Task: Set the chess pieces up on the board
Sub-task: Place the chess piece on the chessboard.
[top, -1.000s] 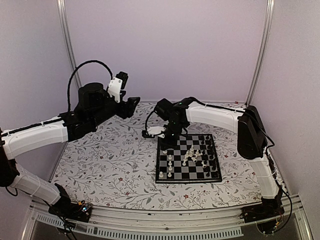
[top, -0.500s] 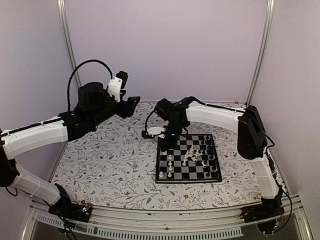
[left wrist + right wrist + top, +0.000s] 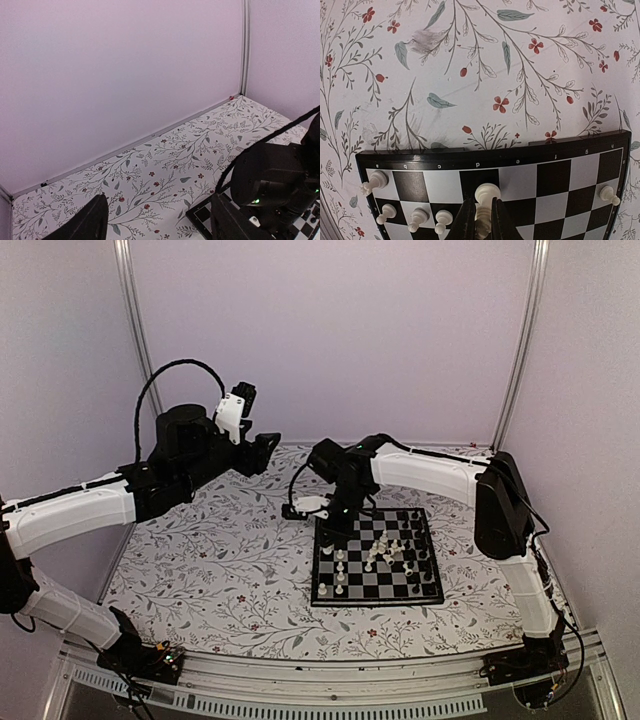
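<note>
Right gripper (image 3: pixel 481 220) first: on my wrist feed its two fingers (image 3: pixel 466 220) are drawn in almost together and pinch a white piece (image 3: pixel 487 193), whose round base shows just above the tips. That piece stands on the board (image 3: pixel 445 163), in the rank right against the lettered border, roughly at the d and e marks. More white men sit on the same side of the board: one on the corner square by the letter a, three small ones in the next rank, and one further along at h.

From the overhead camera the rest of the chess pieces (image 3: pixel 385 552) lie bunched near the middle of the board, some tipped over, with dark ones along its right edge.

Left gripper (image 3: pixel 157 225) is spread wide with nothing between its fingers. It hangs high over the floral table (image 3: pixel 150 165), well off the board's left side and pointed towards the far wall.
</note>
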`<move>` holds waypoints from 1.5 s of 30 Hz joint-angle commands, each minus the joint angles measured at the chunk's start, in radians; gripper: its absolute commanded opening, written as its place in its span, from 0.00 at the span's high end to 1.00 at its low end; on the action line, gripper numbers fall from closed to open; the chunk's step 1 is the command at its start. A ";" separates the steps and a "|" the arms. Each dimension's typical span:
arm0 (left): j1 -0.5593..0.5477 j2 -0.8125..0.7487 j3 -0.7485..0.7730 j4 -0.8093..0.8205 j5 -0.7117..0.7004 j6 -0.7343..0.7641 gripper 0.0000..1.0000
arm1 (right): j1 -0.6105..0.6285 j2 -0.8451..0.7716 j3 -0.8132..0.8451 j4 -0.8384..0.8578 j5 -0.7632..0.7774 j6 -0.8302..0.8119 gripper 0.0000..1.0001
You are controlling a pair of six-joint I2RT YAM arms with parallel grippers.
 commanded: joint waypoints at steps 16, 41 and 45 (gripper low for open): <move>0.011 0.004 0.030 -0.004 0.015 0.005 0.29 | 0.013 0.040 0.025 -0.021 -0.014 0.000 0.85; 0.011 0.005 0.031 -0.008 0.022 0.006 0.28 | 0.009 0.051 0.025 -0.003 0.033 -0.005 0.88; 0.011 0.003 0.033 -0.008 0.026 0.004 0.28 | 0.002 0.052 0.031 0.006 0.052 -0.004 0.88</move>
